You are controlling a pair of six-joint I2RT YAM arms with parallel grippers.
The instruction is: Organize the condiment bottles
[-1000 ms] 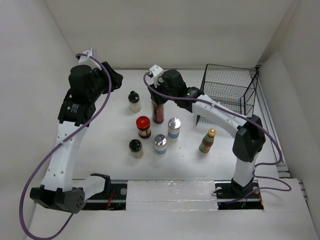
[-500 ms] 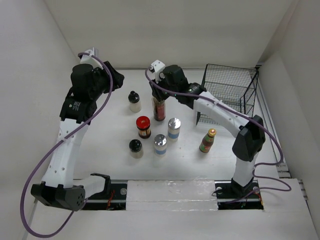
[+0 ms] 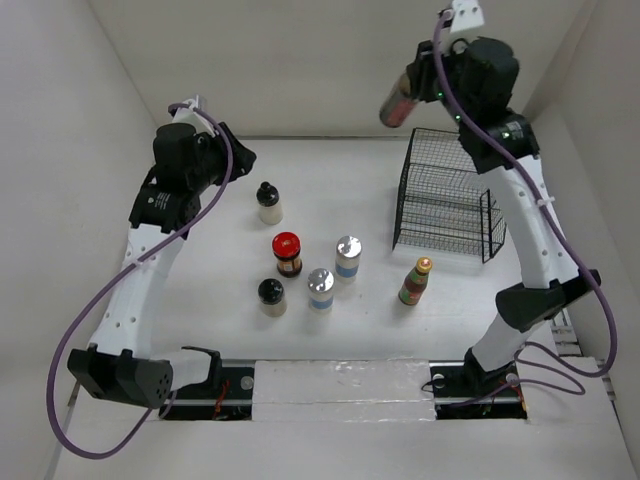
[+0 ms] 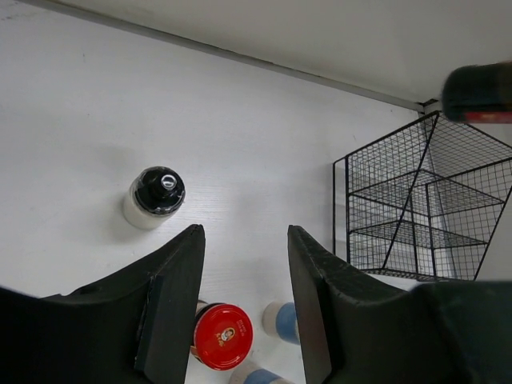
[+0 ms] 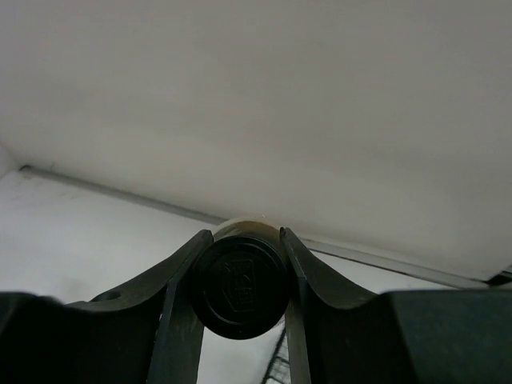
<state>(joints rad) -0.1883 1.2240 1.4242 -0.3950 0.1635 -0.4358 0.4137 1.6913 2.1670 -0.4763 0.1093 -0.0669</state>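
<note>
The right end effector (image 5: 243, 235) is clamped on the tall dark bottle (image 3: 397, 104) near its black cap. It holds the bottle tilted in the air at 1 o'clock of the overhead view, above the far edge of the wire basket (image 3: 445, 170). At 10 o'clock the left end effector (image 4: 244, 236) hangs over the desk (image 3: 220, 250), fingers apart with nothing between them, near a black-capped pale jar (image 3: 268, 203); the red-lidded jar (image 3: 287, 253) stands at that jar's 6 o'clock.

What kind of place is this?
Probably a robot test booth, not a real kitchen. Plain white walls box in a white table, the white-and-black left robot arm and right robot arm are bolted at its near edge, and small condiment bottles stand near a black wire basket.
</note>
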